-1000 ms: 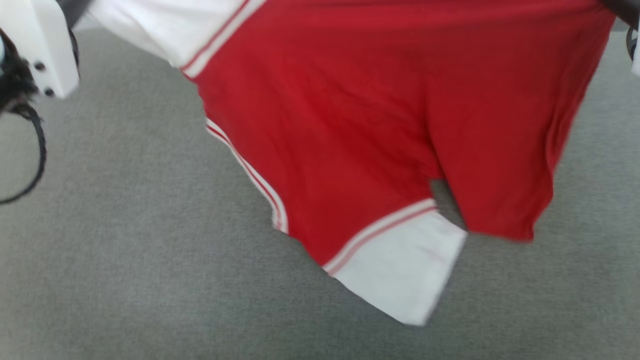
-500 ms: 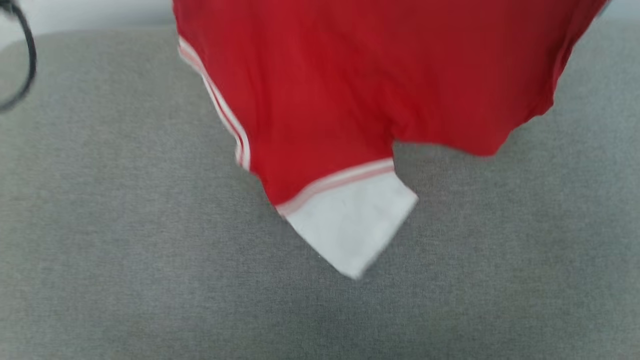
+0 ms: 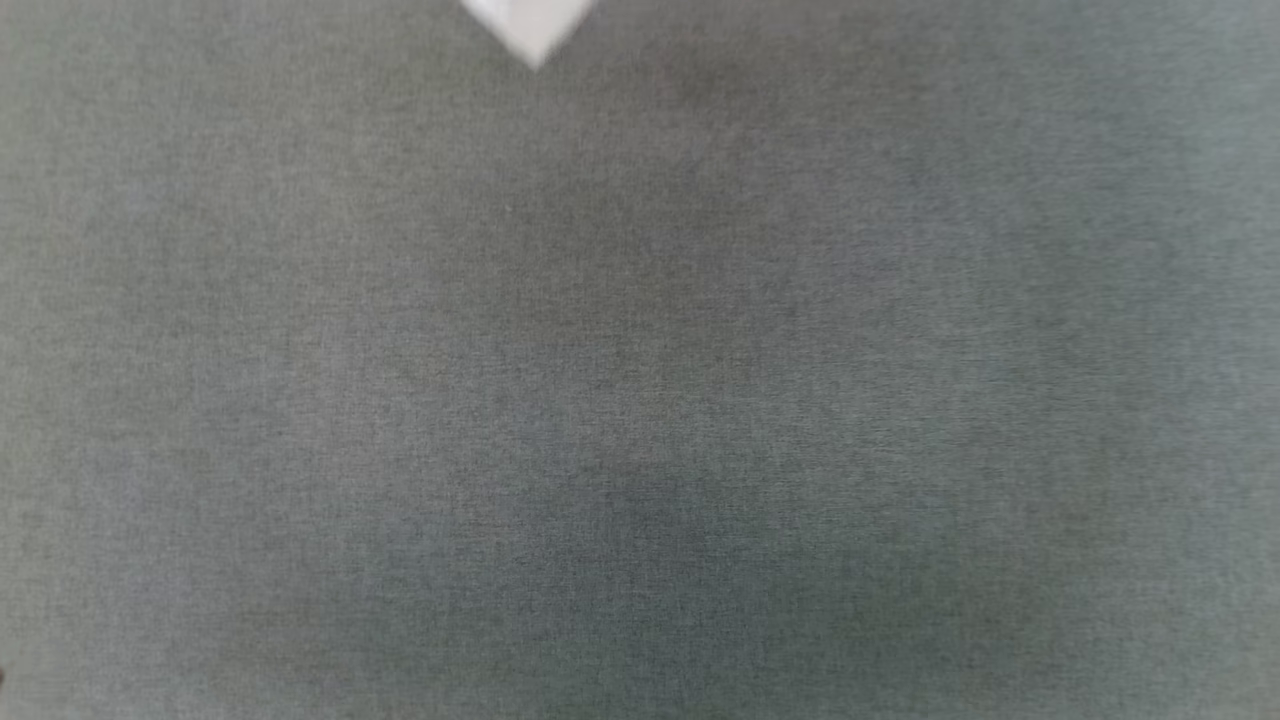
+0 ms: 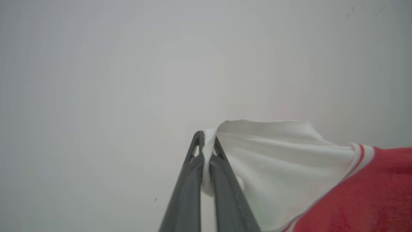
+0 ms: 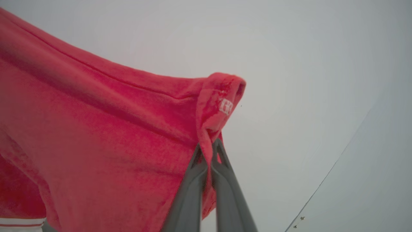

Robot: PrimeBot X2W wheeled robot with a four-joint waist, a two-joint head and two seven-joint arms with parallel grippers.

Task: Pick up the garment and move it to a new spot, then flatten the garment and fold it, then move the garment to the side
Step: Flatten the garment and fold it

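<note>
The garment is held up in the air between my two grippers. In the left wrist view my left gripper [image 4: 206, 141] is shut on the edge of its white sleeve [image 4: 273, 154], with red cloth and striped trim trailing off to the right. In the right wrist view my right gripper [image 5: 209, 148] is shut on a bunched corner of the red garment [image 5: 96, 135], which spreads away to the left. In the head view just a white tip of the garment [image 3: 530, 25] hangs in at the top edge.
A grey fabric surface [image 3: 640, 400] lies below in the head view. Behind both grippers is a plain pale wall [image 4: 128, 64]. A thin seam line [image 5: 334, 167] crosses the lower right of the right wrist view.
In the head view the garment has slid up and almost out of the picture, leaving a white tip at the top. The left forearm and cable are gone from that view too.
</note>
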